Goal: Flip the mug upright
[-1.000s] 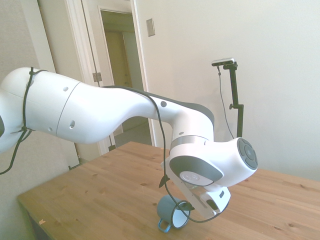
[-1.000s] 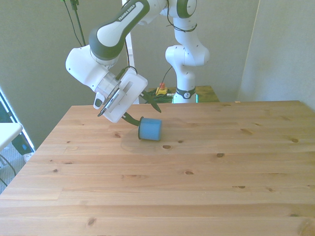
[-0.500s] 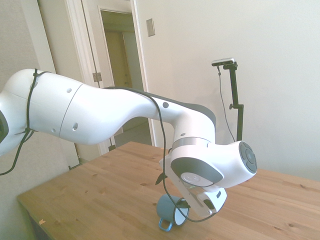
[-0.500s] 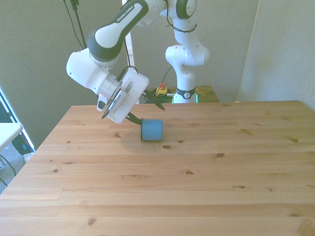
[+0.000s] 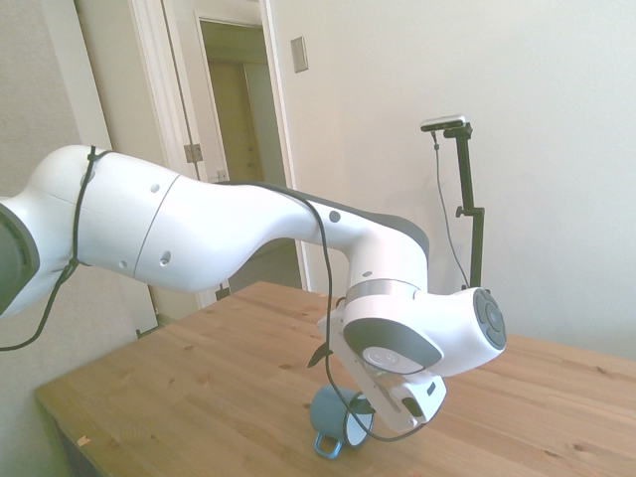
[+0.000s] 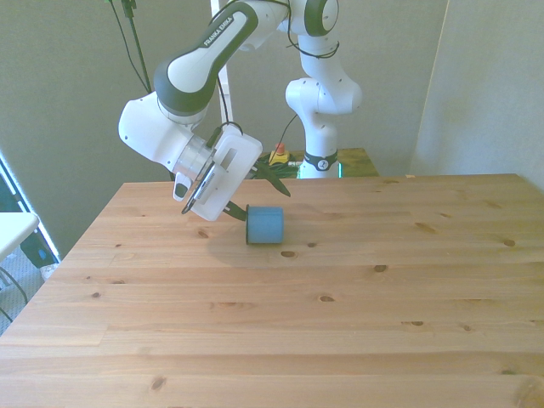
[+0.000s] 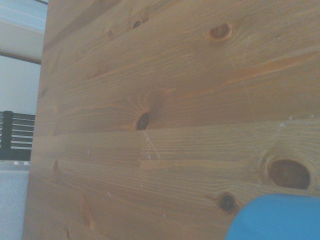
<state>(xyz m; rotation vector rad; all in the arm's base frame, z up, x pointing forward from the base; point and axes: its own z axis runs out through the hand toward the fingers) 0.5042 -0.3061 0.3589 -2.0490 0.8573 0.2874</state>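
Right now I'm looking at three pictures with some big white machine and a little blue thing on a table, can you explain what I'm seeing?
The white machine is a robot arm; the gripper at its end is its two-fingered hand. One picture is taken from beside the wooden table, one from across it, and one from a small camera on the arm's wrist, which shows mostly wood grain up close. The blue thing is a small enamel-style mug, the same mug in the side view. It sits tipped on the table, its handle low, and the gripper reaches in at it. The fingers are open, not closed on it.
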